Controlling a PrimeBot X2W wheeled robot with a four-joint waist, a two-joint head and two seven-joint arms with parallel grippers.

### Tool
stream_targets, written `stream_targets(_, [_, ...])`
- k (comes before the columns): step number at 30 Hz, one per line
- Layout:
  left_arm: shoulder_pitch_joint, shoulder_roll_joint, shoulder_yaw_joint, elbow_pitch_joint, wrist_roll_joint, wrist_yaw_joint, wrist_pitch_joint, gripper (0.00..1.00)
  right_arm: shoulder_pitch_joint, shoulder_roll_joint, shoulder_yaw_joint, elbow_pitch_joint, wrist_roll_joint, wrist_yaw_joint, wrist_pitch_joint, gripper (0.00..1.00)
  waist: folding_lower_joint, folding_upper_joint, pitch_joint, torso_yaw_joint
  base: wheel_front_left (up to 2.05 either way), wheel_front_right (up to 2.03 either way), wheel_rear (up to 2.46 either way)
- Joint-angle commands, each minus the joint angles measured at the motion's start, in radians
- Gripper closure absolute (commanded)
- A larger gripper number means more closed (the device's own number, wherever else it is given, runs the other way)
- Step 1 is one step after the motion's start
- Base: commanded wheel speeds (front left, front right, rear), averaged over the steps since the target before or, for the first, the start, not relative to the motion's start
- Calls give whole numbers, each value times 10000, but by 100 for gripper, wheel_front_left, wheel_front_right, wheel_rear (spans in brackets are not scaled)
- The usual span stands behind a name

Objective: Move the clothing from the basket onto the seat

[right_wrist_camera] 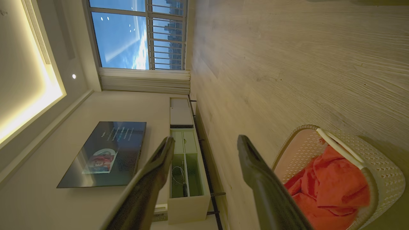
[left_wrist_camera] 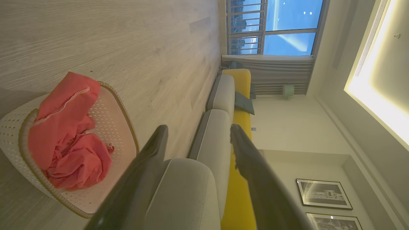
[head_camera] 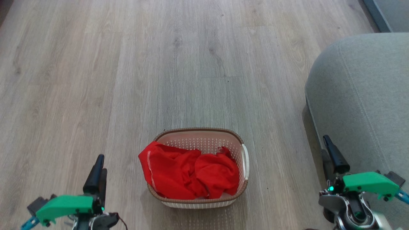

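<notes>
left gripper (head_camera: 100, 163): fingers (left_wrist_camera: 143, 172) spread, clear gap between the tips in the left wrist view, nothing pinched. right gripper (head_camera: 325, 145): same, fingers (right_wrist_camera: 262, 179) apart, gripping nothing. both point away from the robot.

basket (head_camera: 198, 130): upright on the wood floor (head_camera: 179, 64), between the two finger pairs and roughly level with them. apart from both, nearer the left pair in the head view.

clothing (head_camera: 188, 174): red, bunched, inside the basket, filling the part nearest the robot. one fold with a white-stitched edge hangs over the rim on the side facing the left fingers. far inner wall of the basket is bare. white handle (head_camera: 245, 159) on the side facing the right fingers.

seat (head_camera: 361, 95): grey, stitched seams, on the outer side of the right fingers and ahead of them. right fingertips overlap its rounded edge in the head view; touching or not, cannot tell.

left wrist view: basket sits left of the left-hand finger, grey cushions lie beyond the gap between the tips. right wrist view: basket sits right of the right-hand finger, which hides its near corner. wall TV (right_wrist_camera: 105, 153) and low cabinet (right_wrist_camera: 185, 166) lie beyond the tips.
</notes>
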Motion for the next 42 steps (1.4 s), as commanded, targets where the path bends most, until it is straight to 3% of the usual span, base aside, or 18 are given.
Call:
stream_targets(1, [-617,198,-28,-264,335,-21,-141,0,-613,-245,121,-240,-276,2,-108,0,0,0,4,-2,0,0,0])
stream_targets(19, [-1086,250,-52,-282,3939,-37,-696,0,-1292,-355,632,59,-3115,1,-670,0,0,0,53,-43,0,0,0])
stream_targets(42, [-1609,364,-214,-105,6989,-57,-1370,0,-1946,-464,1280,324,-6016,1,-1351,0,0,0,31,-106,0,0,0])
